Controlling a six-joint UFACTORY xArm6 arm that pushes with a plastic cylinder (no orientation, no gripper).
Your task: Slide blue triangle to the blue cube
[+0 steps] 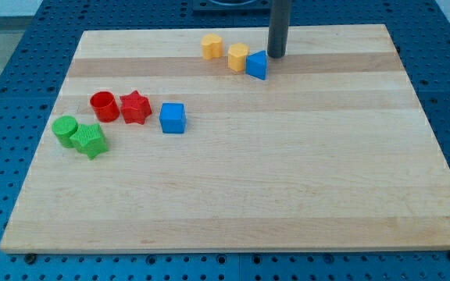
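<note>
The blue triangle (257, 65) sits near the view's top, just right of centre, touching a yellow block (238, 57) on its left. My tip (276, 55) stands just right of and slightly above the blue triangle, close to it or touching it. The blue cube (173, 118) lies lower and to the left, at the middle left of the board, well apart from the triangle.
A second yellow block (212, 46) lies left of the first. A red star (135, 107) and a red cylinder (104, 105) lie left of the blue cube. A green cylinder (66, 130) and a green star (91, 140) sit at the far left. The wooden board (287, 172) ends on a blue pegboard.
</note>
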